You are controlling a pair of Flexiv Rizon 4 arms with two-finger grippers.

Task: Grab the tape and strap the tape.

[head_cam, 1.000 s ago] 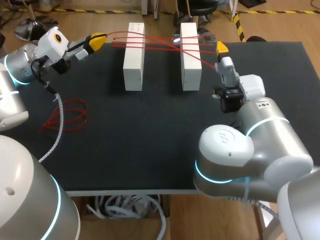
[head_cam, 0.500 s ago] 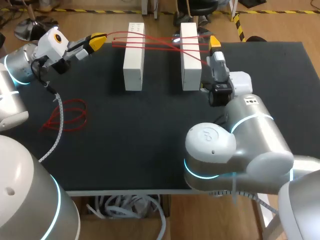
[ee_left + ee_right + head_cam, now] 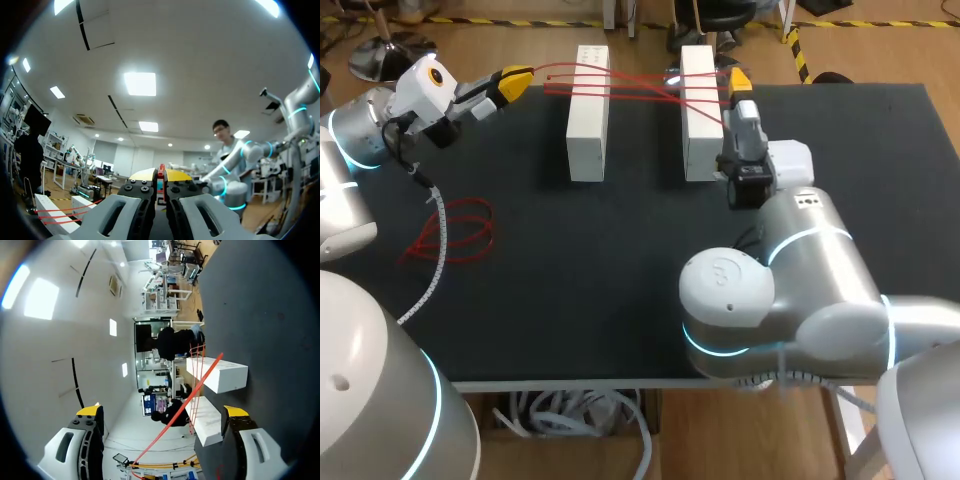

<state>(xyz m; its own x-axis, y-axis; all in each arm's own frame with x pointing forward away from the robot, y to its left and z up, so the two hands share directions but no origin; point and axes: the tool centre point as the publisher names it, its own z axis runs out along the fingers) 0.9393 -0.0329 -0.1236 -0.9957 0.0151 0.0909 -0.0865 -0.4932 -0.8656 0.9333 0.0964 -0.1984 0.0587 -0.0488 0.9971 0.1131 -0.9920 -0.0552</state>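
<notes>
Red tape (image 3: 200, 381) strung across two white blocks, one end pinched, the other end waiting to be grabbed.
The left gripper (image 3: 517, 77) is closed tight on the tape's end, out beyond the left block (image 3: 588, 112), probably to hold the strands taut and off the table (image 3: 620, 260). They run over both blocks to the right block (image 3: 700, 112). The right gripper (image 3: 740, 80) sits just beside that block with its jaws spread wide. One strand runs through the gap, untouched by either finger, a fair line-up for closing on it. A loose red coil (image 3: 455, 232) lies on the table near the left arm, apart from the rest.
</notes>
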